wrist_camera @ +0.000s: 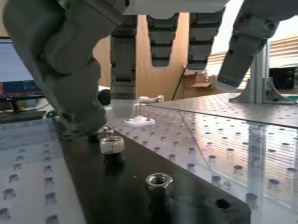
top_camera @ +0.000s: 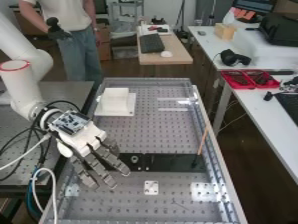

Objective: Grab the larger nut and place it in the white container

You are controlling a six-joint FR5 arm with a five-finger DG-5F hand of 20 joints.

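Larger nut [wrist_camera: 112, 145] is seen on a black plate [wrist_camera: 126, 185], near the thumb tip of the hand [top_camera: 116, 162], whose fingers are held straight and apart.

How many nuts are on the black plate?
2 clearly seen on the black plate: one nut close to the thumb, the other nut farther from it. A shiny piece at the thumb's tip is partly hidden and may be a third.
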